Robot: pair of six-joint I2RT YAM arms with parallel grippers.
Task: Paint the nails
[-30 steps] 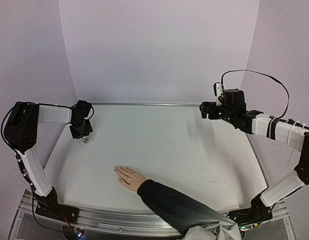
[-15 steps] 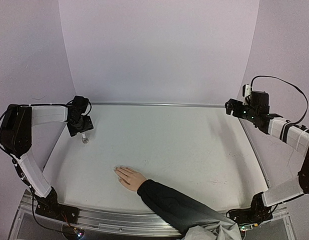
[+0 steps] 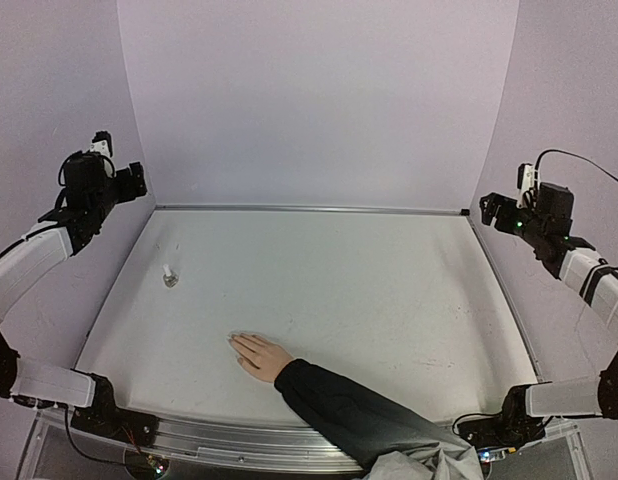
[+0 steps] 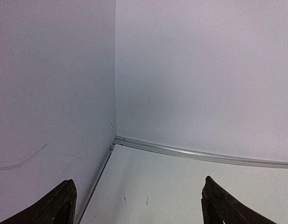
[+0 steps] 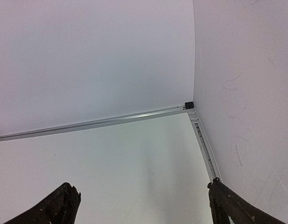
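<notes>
the hand (image 3: 259, 355) lies flat, palm down, on the table (image 3: 389, 290), its dark sleeve (image 3: 349, 410) running back toward the near edge. the nails (image 3: 235, 343) sit at the fingertips pointing left, too small from here to say whether any paint is on them. the small glass bottle (image 3: 169, 277) stands upright beyond the hand and to its left, well apart from it, with nothing touching it. both arms are raised off the table. the left gripper (image 4: 137, 189) hangs high, far beyond and left of the hand, fingers spread wide with nothing between them but the wall corner. the right gripper (image 5: 142, 186) hangs just as far beyond and right of the hand, also wide and empty. to my eye no painting is under way. the left arm has just let go of the bottle and both arms have drawn back. the left arm is the natural one for any later grasp of the bottle, since the bottle is on the hand's left. i'd bring it down straight over the bottle, narrow the fingers before contact and close low on the glass, so so light a thing doesn't tip or skid. the right arm would then have the cap and brush. any pass over the nails wants a slow, shallow approach from beyond the fingertips, brush only, never pressing on skin.
</notes>
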